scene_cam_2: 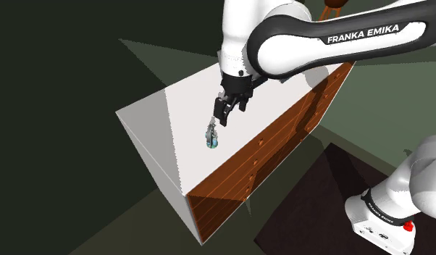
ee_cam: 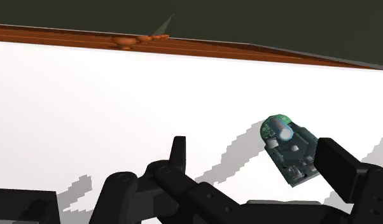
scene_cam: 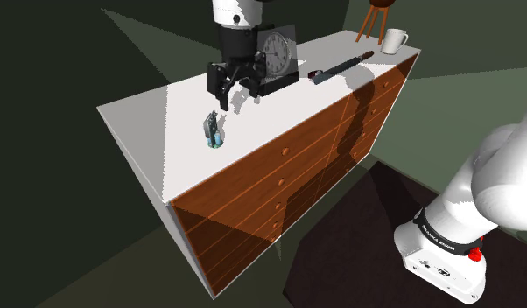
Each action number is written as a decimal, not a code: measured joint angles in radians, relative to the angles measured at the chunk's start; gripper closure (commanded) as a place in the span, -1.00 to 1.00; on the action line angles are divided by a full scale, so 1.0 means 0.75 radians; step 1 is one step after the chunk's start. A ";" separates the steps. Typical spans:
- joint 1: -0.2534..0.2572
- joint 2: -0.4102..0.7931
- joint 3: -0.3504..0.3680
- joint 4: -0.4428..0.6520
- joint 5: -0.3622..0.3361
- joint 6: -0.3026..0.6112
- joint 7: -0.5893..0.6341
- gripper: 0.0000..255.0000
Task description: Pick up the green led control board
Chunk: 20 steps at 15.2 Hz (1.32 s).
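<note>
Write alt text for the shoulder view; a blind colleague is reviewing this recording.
A black gripper, fingers open, hangs over a white-topped dresser near a small green circuit board lying on it. Farther along the top are a dark clock, a dark rod-shaped tool and a white mug.

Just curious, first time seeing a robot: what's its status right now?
Gripper open, above white dresser top. Green board lies there untouched, near one finger. Nothing between them.

Clock [scene_cam: 277, 54], white mug [scene_cam: 395, 40], dark tool [scene_cam: 340, 66] on dresser [scene_cam: 288, 175]
</note>
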 measured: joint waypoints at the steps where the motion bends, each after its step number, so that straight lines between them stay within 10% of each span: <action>1: 0.011 0.051 0.011 0.046 -0.016 0.003 0.021 -1.00; 6: 0.078 0.300 0.046 0.304 -0.104 -0.020 0.119 -1.00; 14: 0.090 0.350 0.046 0.240 -0.123 0.091 0.135 -1.00; 15: 0.090 0.352 0.046 0.238 -0.124 0.095 0.135 1.00; 20: 0.089 0.351 0.045 0.236 -0.125 0.099 0.135 1.00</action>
